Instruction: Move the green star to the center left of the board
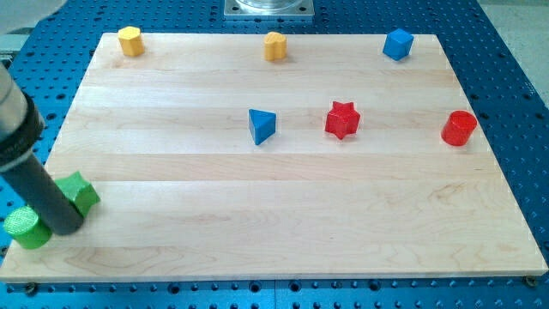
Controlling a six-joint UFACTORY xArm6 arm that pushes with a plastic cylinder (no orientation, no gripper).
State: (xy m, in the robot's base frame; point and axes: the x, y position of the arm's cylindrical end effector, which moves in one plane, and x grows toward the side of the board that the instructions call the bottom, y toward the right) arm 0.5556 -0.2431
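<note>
Rod leans in from view's left; my tip (67,228) btwn green star (79,191) & green cylinder (26,227). No claw.

Green star (81,192) — board's lower-left edge

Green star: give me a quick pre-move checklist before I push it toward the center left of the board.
1. Tip located: ok. My tip is at the view's bottom left.
2. Tip next to green star: ok, at its lower left; actual contact cannot tell.
3. Green cylinder out of the way: not ok, right beside my tip at the board edge.
4. Star fully visible: not ok, the rod hides part.
5. Path up the left side free of blocks: ok.
6. Star at center left: not ok.
</note>
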